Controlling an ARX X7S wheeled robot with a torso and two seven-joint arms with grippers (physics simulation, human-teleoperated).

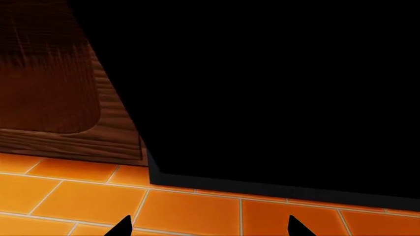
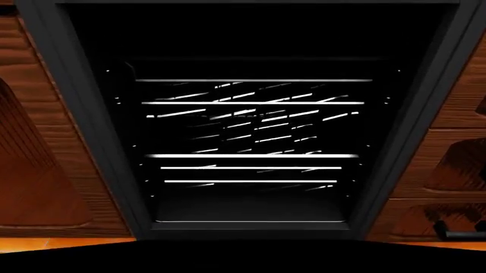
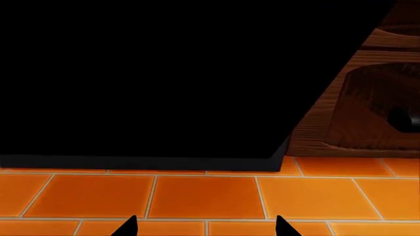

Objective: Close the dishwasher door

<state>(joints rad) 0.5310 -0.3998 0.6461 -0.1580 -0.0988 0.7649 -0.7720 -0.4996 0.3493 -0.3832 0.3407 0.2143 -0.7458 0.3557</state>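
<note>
Straight ahead the dishwasher stands open, silver wire racks showing, its black door dropped low at the near edge, while the left gripper and right gripper hang empty over orange floor tiles, fingertips spread apart, touching nothing.

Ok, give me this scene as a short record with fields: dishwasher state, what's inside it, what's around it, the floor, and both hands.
dishwasher: open, dark interior facing the head camera
inside: silver wire racks
dishwasher door: not shut; black panel along the head view's lower edge
surroundings: brown wooden cabinets on both sides
floor: orange tiles
left hand: fingertips apart, holding nothing, above the floor
right hand: fingertips apart, holding nothing, above the floor
</note>
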